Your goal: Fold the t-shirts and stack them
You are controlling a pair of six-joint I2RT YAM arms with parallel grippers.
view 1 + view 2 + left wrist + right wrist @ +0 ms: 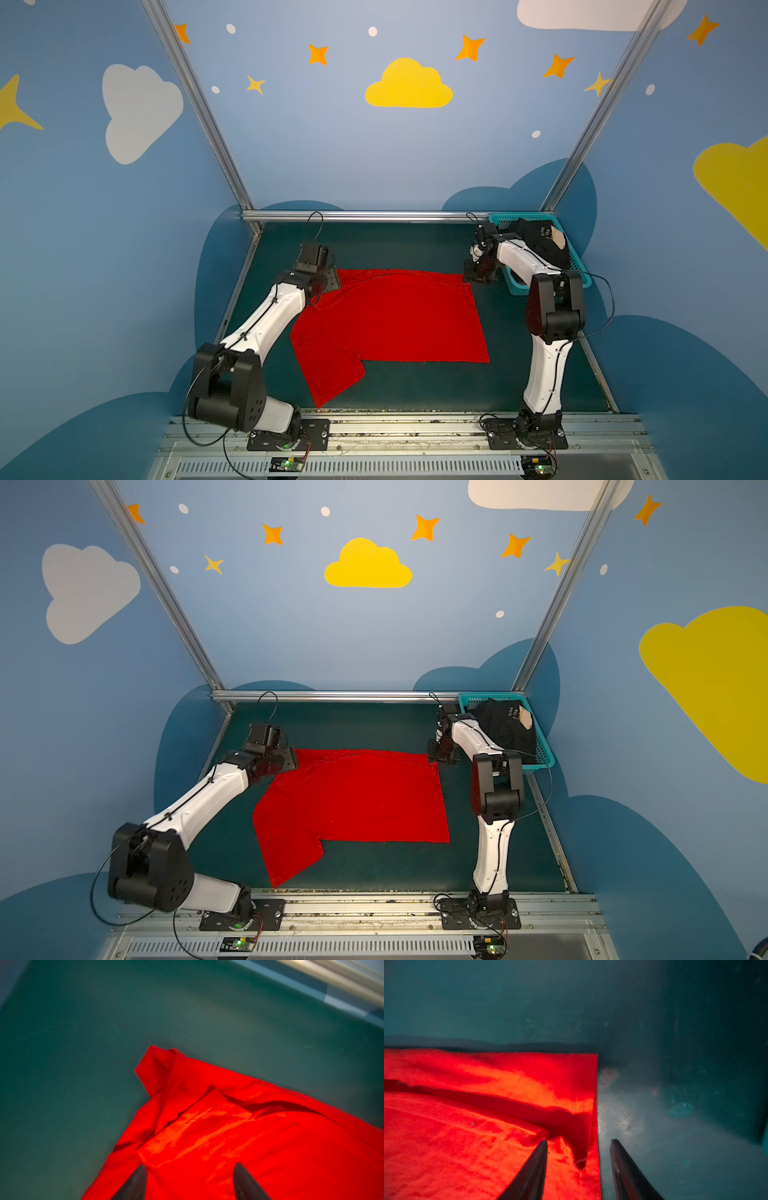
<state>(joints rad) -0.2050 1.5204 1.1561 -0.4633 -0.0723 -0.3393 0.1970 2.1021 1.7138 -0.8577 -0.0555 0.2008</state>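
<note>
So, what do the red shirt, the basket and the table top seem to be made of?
The red shirt: soft matte cloth; it creases, with a stitched hem. The basket: probably teal plastic, rigid lattice wall. The table top: dull dark green mat, maybe rubber or vinyl.

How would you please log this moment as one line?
left gripper: open over red shirt | right gripper: open at its corner | black shirt: in basket
</note>
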